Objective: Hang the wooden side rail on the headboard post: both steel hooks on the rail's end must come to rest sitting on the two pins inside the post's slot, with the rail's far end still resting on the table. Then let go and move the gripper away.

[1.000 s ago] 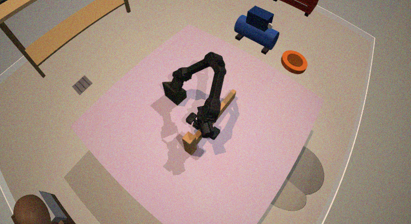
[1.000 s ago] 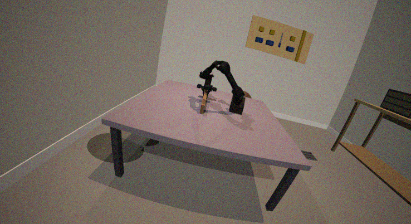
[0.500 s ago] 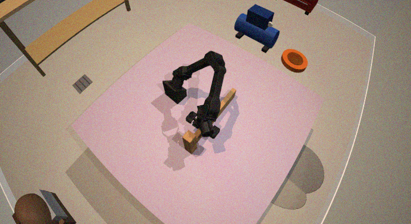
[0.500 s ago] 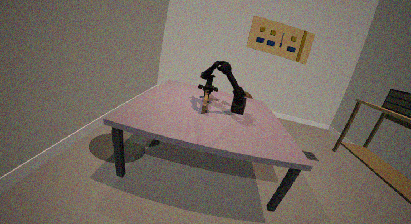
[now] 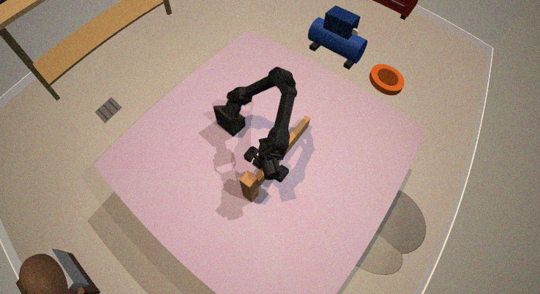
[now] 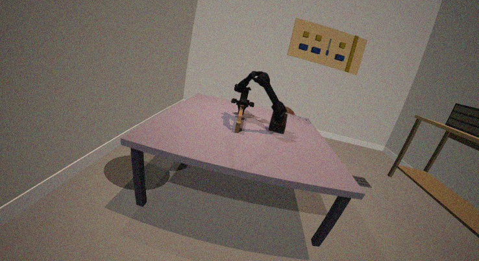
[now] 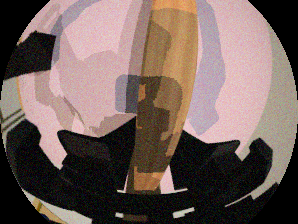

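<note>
Jaws clamped on side rail (image 5: 296,131) near its post end, headboard post (image 5: 249,186) just beyond. Far end behind jaws, on table (image 5: 340,201). Hooks, pins hidden. Risks: hooks miss pins; early release drops rail; far end lifts.
</note>
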`<state>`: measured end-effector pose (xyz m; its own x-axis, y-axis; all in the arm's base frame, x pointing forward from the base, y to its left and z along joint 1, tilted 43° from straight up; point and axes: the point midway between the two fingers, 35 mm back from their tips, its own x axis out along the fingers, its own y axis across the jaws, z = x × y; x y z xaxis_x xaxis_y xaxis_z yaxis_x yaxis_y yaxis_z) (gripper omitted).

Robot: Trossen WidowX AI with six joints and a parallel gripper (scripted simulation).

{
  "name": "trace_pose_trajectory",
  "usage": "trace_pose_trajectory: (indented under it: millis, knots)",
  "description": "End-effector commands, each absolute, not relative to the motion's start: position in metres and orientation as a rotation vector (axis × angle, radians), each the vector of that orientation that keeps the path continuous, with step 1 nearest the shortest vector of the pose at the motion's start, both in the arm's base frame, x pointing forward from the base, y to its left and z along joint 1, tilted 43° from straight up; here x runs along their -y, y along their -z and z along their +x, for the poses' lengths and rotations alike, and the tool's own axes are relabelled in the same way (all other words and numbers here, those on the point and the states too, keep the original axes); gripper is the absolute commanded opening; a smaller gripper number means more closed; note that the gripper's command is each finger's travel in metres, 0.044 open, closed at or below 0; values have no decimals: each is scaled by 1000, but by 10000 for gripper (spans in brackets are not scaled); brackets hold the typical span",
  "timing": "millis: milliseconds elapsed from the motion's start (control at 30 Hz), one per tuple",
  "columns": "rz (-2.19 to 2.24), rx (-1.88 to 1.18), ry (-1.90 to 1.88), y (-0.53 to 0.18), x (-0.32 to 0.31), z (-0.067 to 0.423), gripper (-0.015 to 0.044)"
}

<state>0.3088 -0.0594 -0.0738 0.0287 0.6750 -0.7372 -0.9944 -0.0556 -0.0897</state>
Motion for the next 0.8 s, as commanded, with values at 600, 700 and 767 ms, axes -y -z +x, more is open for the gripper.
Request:
trace_pose_trajectory:
  millis: [600, 700, 767]
  knots:
    - [-742, -565, -1478, 75, 65, 310, 0]
    - [-742, -565, -1478, 75, 65, 310, 0]
    - [-742, -565, -1478, 75, 65, 310, 0]
